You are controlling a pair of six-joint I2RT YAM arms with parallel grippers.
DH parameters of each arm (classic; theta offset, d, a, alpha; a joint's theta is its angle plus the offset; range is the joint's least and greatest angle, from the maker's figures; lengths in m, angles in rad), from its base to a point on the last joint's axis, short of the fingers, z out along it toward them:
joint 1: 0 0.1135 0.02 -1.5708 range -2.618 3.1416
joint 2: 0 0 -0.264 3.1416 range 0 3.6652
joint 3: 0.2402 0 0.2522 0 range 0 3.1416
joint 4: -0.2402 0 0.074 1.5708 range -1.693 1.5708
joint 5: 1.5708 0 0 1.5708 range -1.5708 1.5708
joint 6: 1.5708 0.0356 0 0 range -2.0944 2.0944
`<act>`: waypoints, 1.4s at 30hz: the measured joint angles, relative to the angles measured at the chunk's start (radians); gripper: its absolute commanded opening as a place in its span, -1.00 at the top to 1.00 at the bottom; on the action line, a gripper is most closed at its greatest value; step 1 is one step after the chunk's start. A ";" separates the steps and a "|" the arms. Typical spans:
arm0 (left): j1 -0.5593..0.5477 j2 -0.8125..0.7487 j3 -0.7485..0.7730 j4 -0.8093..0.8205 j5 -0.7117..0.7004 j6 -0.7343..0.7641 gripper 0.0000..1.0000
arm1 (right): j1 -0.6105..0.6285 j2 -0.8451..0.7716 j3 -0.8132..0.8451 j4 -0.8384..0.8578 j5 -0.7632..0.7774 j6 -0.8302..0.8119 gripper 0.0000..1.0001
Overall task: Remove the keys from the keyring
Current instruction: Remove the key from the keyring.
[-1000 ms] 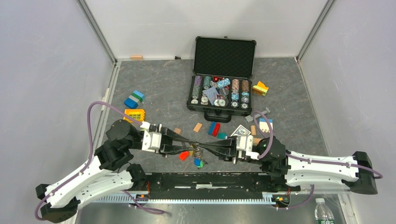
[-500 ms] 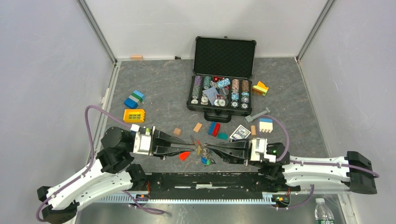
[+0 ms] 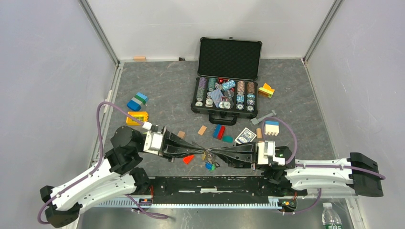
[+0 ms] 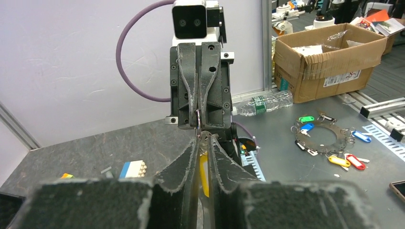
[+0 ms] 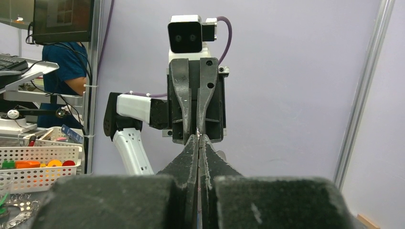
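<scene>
left claw (image 4: 203, 141) is pinching narrow on yellow-headed silver key (image 4: 204, 174) | right claw (image 4: 197, 110) is clamping thin silver wire keyring (image 4: 197, 120) | claws are facing tip-to-tip, ring between

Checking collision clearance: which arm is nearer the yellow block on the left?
Left. The left arm has its wrist just on the near side of the yellow block. The right arm is far off, across the table.

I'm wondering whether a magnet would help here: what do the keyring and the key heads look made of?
The keyring is thin grey wire with a slight glint, so it looks like bare metal. The keys hanging below it have blue and green heads, matte and strongly coloured, so probably plastic covers. Their blades are too small to judge.
</scene>
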State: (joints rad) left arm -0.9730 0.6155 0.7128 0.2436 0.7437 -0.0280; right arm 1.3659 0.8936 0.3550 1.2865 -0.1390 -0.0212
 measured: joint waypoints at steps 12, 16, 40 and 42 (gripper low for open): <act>0.000 0.047 0.000 0.021 0.042 -0.002 0.81 | 0.000 0.005 0.018 -0.017 -0.026 0.006 1.00; 0.000 0.063 0.000 0.021 0.060 -0.002 0.83 | -0.001 0.014 0.040 -0.031 -0.047 0.006 1.00; 0.000 -0.042 0.000 -0.037 -0.050 0.036 0.78 | -0.003 -0.001 0.058 -0.134 -0.061 0.010 1.00; 0.000 -0.038 0.000 -0.044 -0.058 0.040 0.78 | -0.003 -0.001 0.058 -0.140 -0.067 0.010 1.00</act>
State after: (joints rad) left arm -0.9730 0.5774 0.7128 0.1993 0.6857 0.0120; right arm 1.3632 0.8928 0.4126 1.1465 -0.2062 -0.0116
